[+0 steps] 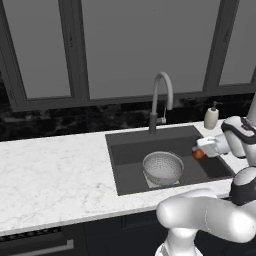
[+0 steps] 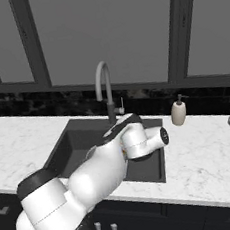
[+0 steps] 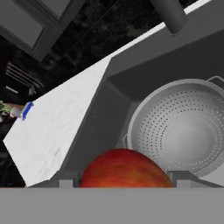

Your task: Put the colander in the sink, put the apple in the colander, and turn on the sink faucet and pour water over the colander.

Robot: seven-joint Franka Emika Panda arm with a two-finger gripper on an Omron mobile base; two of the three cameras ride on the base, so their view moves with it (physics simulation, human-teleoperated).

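While arm blocks my right base view, hand view shows gripper (image 3: pixel 119 177) grasping apple (image 3: pixel 124 168); colander (image 3: pixel 181 129) at 2 o'clock, mouth up, in sink (image 1: pixel 127 150).

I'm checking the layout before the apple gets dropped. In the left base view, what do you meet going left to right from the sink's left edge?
Sink → colander → apple, held in the tool → soap bottle.
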